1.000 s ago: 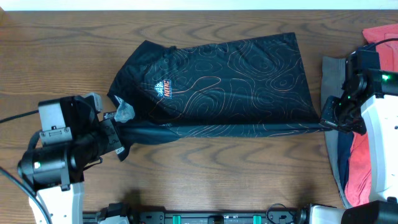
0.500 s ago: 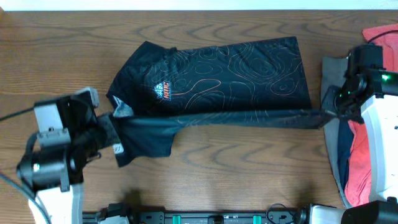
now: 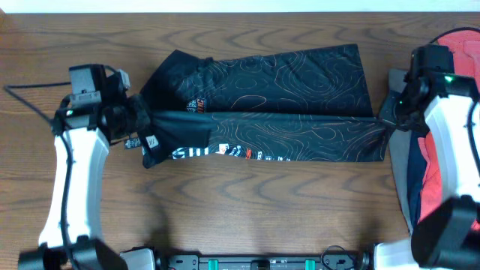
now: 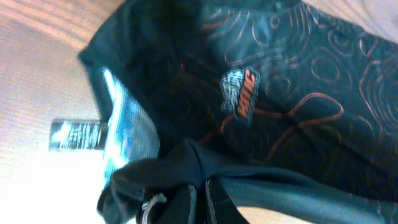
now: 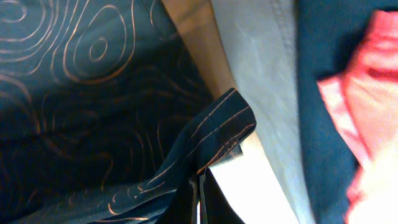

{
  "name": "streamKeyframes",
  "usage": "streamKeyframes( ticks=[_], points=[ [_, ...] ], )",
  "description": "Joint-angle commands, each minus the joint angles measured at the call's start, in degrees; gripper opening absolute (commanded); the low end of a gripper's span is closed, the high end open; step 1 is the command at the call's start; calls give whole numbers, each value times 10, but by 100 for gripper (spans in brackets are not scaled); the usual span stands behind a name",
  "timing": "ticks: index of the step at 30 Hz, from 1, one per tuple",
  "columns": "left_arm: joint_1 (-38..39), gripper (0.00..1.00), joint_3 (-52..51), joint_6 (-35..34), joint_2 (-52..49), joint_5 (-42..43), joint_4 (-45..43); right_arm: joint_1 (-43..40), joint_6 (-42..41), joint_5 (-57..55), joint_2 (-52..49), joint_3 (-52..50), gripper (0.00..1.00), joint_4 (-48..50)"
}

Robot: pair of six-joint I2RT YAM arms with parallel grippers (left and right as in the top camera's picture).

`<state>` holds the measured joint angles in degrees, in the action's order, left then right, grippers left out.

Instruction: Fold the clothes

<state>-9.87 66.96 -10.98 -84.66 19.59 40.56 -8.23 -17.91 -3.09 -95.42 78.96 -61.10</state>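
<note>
Lying across the middle of a brown wood-grain tabletop [image 3: 247, 217], the jersey [image 3: 300, 75] has its near edge doubled over itself, with white lettering [image 3: 225, 152] along the fold. The left gripper [image 3: 139, 124] is clamped on fabric at the collar end, and the right gripper [image 3: 387, 126] on the hem corner. A white strip [image 3: 225, 6] borders the far side. Grey, navy and red garments [image 3: 424, 199] are heaped at the right edge.

Off-task items: wooden table [image 3: 262, 217], garment pile at its right edge.
Grey garment [image 5: 261, 74] lies nearest the table's middle; navy garment [image 5: 329, 124] sits beside it, touching; red garment [image 5: 367, 93] lies outermost, running off the right edge.
</note>
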Motion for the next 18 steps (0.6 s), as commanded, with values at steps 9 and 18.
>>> streamKeyframes(
  ticks=[9, 18],
  points=[
    [-3, 6, 11, -7, -115, -16, -64, 12, 34, -4, -115, 0, 1, 136],
    [-5, 61, 11, -7, -125, -16, -74, 15, 34, 2, -132, 0, 33, 182]
  ],
)
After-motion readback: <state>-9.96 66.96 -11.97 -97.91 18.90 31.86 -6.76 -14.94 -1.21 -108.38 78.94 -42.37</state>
